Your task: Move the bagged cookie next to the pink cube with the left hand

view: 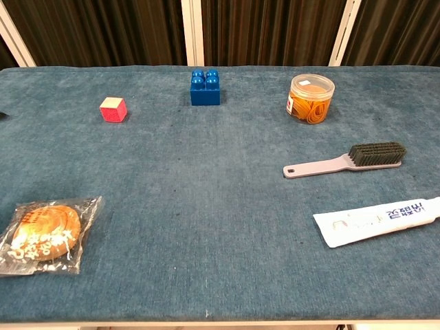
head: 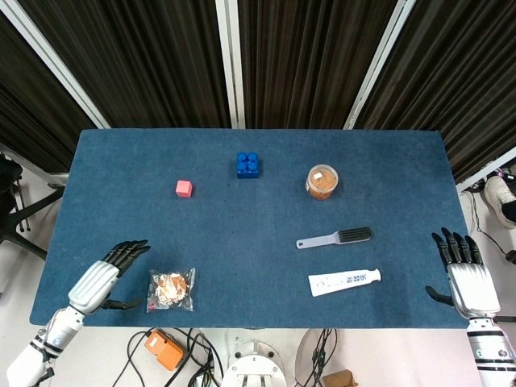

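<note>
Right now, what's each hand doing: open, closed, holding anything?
Left hand: open, holding nothing, beside the bagged cookie.
Right hand: open, holding nothing, at the table edge.

The desk [head: 258, 242] is covered in deep blue cloth. The cube [head: 184, 189] is pink, with a yellowish top in the chest view. The brick [head: 248, 164] is bright blue. The jar [head: 322, 182] is clear, orange inside, with a white label. The brush [head: 334, 238] is grey with black bristles. The tube [head: 343, 281] is white with blue print. The cookie [head: 171, 290] is golden brown in a clear bag with white marks. Both hands, left [head: 103, 276] and right [head: 465, 274], are silver with black fingers.
</note>
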Controlling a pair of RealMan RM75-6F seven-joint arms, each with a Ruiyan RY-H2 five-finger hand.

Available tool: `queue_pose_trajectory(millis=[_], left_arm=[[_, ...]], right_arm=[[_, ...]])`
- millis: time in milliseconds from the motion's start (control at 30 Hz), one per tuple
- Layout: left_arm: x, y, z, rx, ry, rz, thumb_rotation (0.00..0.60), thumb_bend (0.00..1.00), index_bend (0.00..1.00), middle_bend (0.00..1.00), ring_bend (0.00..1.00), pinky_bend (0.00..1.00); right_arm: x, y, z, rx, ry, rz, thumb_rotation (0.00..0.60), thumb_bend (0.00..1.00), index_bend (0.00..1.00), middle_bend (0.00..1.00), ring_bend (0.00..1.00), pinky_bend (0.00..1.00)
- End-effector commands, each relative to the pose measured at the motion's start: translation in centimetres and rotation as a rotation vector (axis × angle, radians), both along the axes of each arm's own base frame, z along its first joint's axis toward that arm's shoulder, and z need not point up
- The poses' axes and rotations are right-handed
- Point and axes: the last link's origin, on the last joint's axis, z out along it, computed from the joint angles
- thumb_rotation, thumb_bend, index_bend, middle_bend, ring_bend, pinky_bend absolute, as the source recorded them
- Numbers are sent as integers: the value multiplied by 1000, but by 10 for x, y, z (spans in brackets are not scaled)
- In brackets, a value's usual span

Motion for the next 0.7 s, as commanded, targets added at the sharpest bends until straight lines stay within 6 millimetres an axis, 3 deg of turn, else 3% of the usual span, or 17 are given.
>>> queue_pose_trajectory(millis=[33, 267, 467, 567, 700], left_arm=[[15, 4, -26, -103, -49, 21, 600, 122, 59, 34, 0, 41], [25, 8, -56, -149, -34, 27, 600, 104, 59, 34, 0, 42], [23, 11, -73, -165, 18, 64, 600, 101, 59, 34, 0, 68], [21, 10, -77, -174, 37, 88, 600, 101, 77, 48, 21, 152], [21, 9, -81, -162, 59, 101, 600, 111, 189, 150, 124, 274]], right_arm=[[0, 0, 2, -4, -3, 0, 600, 272, 0, 0, 0, 0], [-1, 1, 5, -10, -11, 7, 600, 271, 0, 0, 0, 0], [0, 1, 4, -7, -9, 9, 600, 271, 0, 0, 0, 0], [0, 1, 4, -10, -10, 8, 600, 272, 0, 0, 0, 0], [0, 2, 5, -13, -12, 9, 600, 271, 0, 0, 0, 0]])
